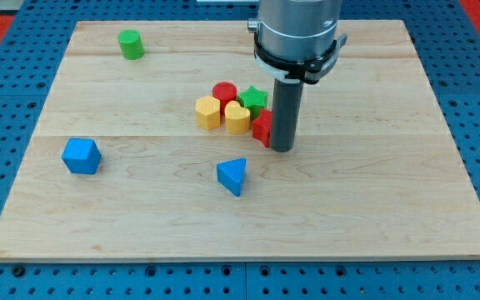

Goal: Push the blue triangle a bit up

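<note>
The blue triangle [232,176] lies on the wooden board [373,192] a little below the centre. My tip [282,149] rests on the board up and to the right of the triangle, apart from it. The rod stands right against a red block [262,127] at the right end of a cluster and hides part of it.
The cluster above the triangle holds a yellow hexagon [208,112], a yellow heart [237,117], a red cylinder [225,92] and a green star [254,99]. A blue cube-like block [82,156] sits at the view's left. A green cylinder [130,44] stands at the top left.
</note>
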Controlling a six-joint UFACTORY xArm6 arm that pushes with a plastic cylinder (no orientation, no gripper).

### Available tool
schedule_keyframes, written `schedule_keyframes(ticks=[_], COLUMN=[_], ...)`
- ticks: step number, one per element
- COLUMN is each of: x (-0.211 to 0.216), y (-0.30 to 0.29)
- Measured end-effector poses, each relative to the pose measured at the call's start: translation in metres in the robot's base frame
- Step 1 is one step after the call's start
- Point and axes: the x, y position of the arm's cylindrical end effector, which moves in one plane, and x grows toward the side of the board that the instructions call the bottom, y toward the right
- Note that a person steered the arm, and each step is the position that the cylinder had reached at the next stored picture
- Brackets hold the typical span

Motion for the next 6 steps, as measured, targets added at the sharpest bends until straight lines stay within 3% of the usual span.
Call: schedule_keyframes(ticks=[2,3,4,5,6], x=[-0.008,0.011,0.064,0.094,0.09], y=[0.003,0.024,0.024,-0.05,-0.077])
